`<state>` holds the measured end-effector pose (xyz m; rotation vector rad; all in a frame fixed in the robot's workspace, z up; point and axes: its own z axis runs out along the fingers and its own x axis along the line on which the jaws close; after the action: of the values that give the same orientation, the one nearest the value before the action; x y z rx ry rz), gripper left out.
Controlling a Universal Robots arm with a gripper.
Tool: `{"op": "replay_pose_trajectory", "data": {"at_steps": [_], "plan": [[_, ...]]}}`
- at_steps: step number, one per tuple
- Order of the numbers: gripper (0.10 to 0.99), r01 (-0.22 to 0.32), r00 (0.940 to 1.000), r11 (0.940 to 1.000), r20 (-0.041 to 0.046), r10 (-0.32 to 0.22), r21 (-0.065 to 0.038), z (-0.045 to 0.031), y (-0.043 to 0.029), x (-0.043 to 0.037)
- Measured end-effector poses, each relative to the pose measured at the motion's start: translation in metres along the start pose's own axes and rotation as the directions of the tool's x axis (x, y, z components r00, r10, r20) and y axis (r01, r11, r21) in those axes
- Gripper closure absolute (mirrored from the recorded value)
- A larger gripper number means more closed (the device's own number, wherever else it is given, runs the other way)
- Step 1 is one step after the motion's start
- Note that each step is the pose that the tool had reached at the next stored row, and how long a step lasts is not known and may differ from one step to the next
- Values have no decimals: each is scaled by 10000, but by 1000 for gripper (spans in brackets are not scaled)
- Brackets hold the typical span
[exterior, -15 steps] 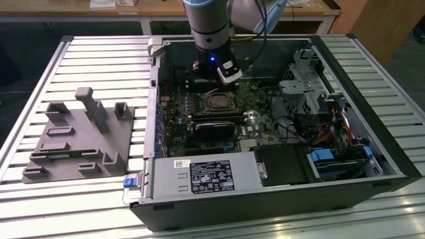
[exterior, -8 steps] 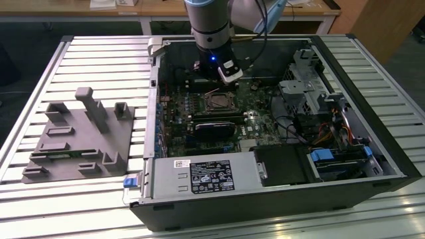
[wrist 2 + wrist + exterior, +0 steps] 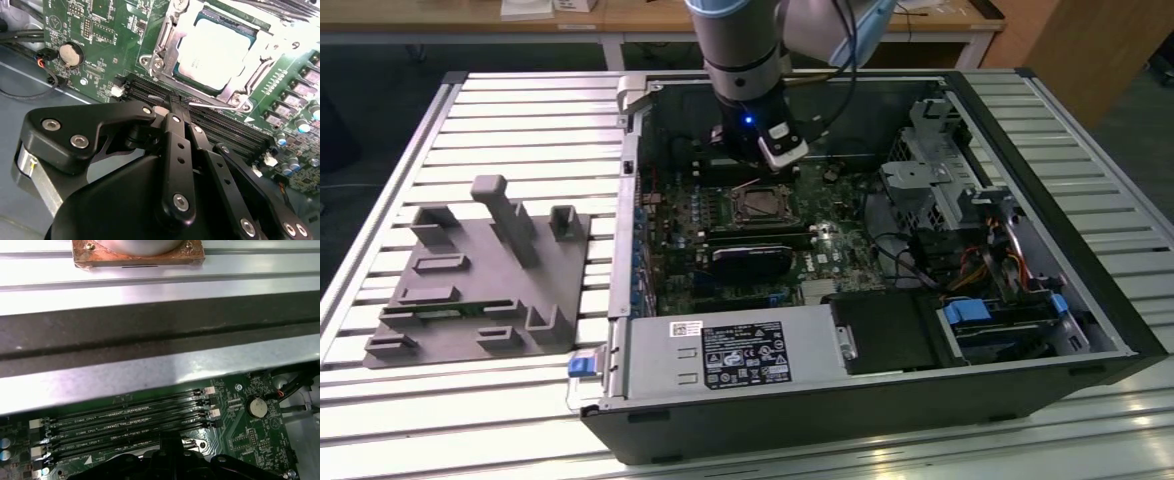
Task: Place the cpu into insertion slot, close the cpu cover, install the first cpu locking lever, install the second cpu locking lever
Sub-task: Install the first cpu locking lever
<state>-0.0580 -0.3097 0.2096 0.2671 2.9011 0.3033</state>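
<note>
**CPU seated, cover down, arm was busy at a lever**

Exterior view: the open computer case [image 3: 1107, 330] sat on the slatted bench [image 3: 520, 100]. The gripper [image 3: 778, 158] hung inside it, just beside the insertion slot [image 3: 758, 205] and a bit above it. A grey fixture [image 3: 480, 270] lay well apart from the slot, outside the case on the exterior view's left.

Second wrist view: way more useful. The cpu [image 3: 215, 47] sat flat in the insertion slot, its pale face showing through the window of the cpu cover [image 3: 169, 42], which lay down over it. The jaws looked drawn together, with the gripper's tip [image 3: 175, 111] right at a thin wire locking lever [image 3: 215, 105]. That lever ran along the slot's edge, between the slot and the memory slots [image 3: 150, 92]. I couldn't tell whether they pinched the wire or just pressed on it. A coin battery [image 3: 70, 54] sat well apart from the slot.

First wrist view: the memory slots lay beside the insertion slot, with the gripper's black tip near them and the case wall [image 3: 150, 330] beyond.

My read: the placing and cover steps were done, and a lever step was in hand. Which lever it was, or whether it was latched, I couldn't say. That kind of move calls for a small, steady push that guides the wire to its catch at the slot's rim without scraping the memory slots.
</note>
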Motion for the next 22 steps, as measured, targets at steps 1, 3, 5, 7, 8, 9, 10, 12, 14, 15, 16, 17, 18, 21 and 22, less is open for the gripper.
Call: {"op": "replay_pose_trajectory", "data": {"at_steps": [1, 3, 5, 7, 8, 9, 10, 12, 14, 15, 16, 17, 18, 21, 22], "plan": [[980, 0, 10000, 10000, 8, 0, 0, 2, -2, 7], [980, -8, 10000, 10000, 19, 8, -2, 9, -3, 16], [980, -69, 10000, 10000, 38, 69, 11, 14, -3, 23], [980, -209, 9998, 9998, 75, 209, 38, 21, -2, 26], [980, -299, 9995, 9995, 101, 299, 54, 26, -2, 27], [980, -392, 9992, 9992, 126, 392, 71, 31, -1, 28], [980, -482, 9987, 9988, 151, 481, 86, 36, 1, 30], [980, -624, 9979, 9980, 188, 622, 114, 42, 7, 35], [980, -706, 9973, 9974, 208, 703, 127, 48, 19, 45], [980, -732, 9971, 9972, 215, 729, 132, 50, 25, 50], [980, -761, 9969, 9970, 222, 757, 138, 53, 33, 55], [980, -786, 9967, 9968, 228, 782, 143, 56, 40, 60], [980, -810, 9965, 9966, 234, 806, 147, 59, 46, 64], [980, -911, 9955, 9957, 260, 907, 163, 68, 57, 70], [980, -957, 9951, 9953, 271, 952, 173, 71, 57, 71]]}}
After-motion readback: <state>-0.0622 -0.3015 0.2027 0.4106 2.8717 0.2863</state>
